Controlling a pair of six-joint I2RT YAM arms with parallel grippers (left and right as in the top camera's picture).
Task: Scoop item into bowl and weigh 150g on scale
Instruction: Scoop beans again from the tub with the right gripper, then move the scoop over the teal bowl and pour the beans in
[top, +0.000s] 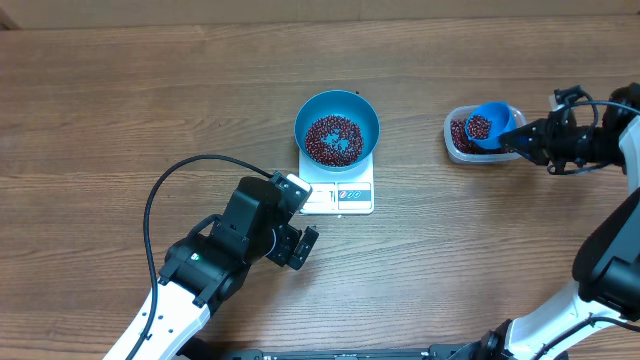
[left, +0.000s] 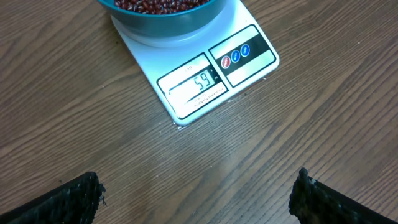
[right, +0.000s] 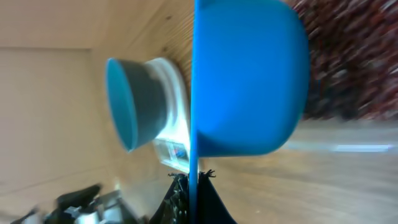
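Dark red-brown beans (top: 333, 140) are lying as a loose heap inside the large round bright blue bowl (top: 366, 112), covering most of its bottom. The bowl is sitting on the small white square kitchen scale (top: 355, 195), near the table centre. In the left wrist view the scale's display strip (left: 196, 84) is showing 59, w/ red and blue round marks on the label just right of it.

More beans are sitting in the clear plastic rounded tub (top: 455, 140), well apart to the right of the scale. The small blue plastic scoop (top: 497, 112) is hanging over the tub w/ a load of beans in it, roughly level. The right gripper (top: 520, 140) is reaching in from the right edge, fingers pressed together on the scoop's handle. The right wrist view is showing the scoop's underside up close, w/ blurred beans behind it and the bowl and scale further off.

The left gripper (top: 303, 245) is hovering just beside the scale's front-left corner, fingers spread wide, holding nothing. The left wrist cam is showing both black fingertips (left: 68, 199) at the bottom corners, w/ bare wood-grain table (top: 120, 100) between them.
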